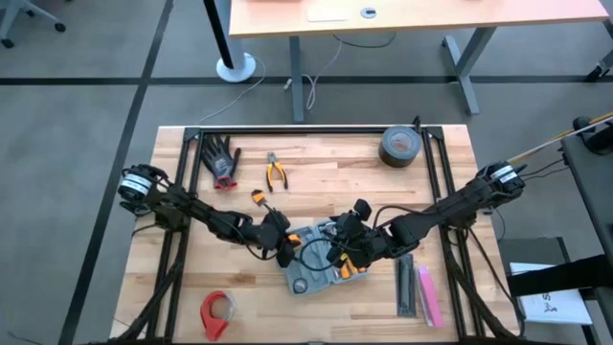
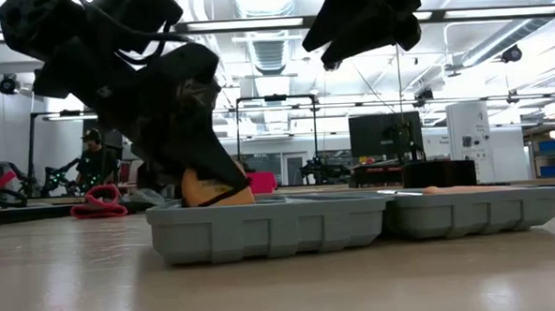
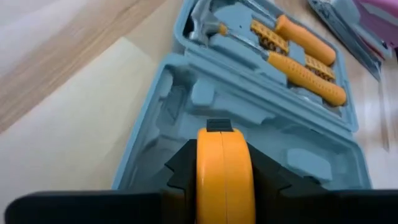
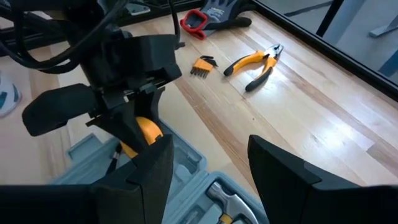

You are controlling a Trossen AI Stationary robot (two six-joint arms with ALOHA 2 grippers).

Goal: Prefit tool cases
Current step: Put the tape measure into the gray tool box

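Left tool (image 1: 280,240) grips a round yellow tape measure (image 3: 222,171) between its fingers, holding it on edge at the open tool case (image 1: 321,259), over an empty moulded slot in the case half at 9 o'clock. That blue-grey case lies spread flat near the middle of the wooden surface (image 1: 326,172), toward its 6 o'clock edge; the other half carries orange-handled screwdrivers (image 3: 308,59) and a hammer head (image 4: 227,202). Right tool (image 1: 342,251) hovers over the case from 3 o'clock, its fingers spread apart and empty. Outward from the case, black and pink bars (image 1: 421,292) lie at 4 o'clock, a red tape dispenser (image 1: 216,311) at 8 o'clock, a small orange piece (image 1: 258,197) and orange-handled pliers (image 1: 276,172) at 11 o'clock, dark gloves (image 1: 221,159) beyond them, and a roll of grey tape (image 1: 397,147) at 1 o'clock.
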